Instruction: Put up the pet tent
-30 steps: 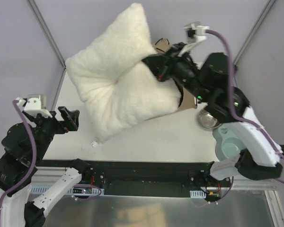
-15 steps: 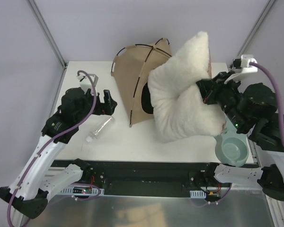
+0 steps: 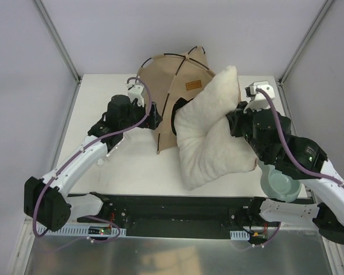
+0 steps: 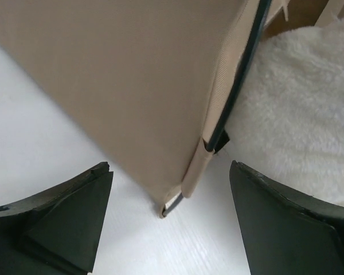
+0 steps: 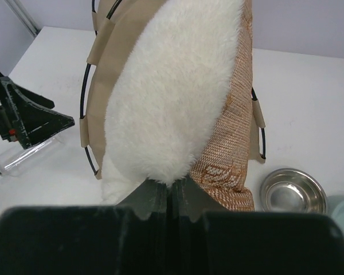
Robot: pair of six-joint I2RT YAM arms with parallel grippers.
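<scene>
While the cream pillow (image 3: 209,140) is clamped in the right end effector (image 5: 171,190), the pet tent pole (image 4: 219,139) should be centred within the wide-spread, empty left end effector (image 4: 171,172).

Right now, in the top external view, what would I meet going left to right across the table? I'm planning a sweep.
pet tent → cream pillow → green bowl

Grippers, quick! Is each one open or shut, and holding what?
Left gripper: open, holding nothing, jaws either side of the tent corner.
Right gripper: shut on the pillow.
</scene>
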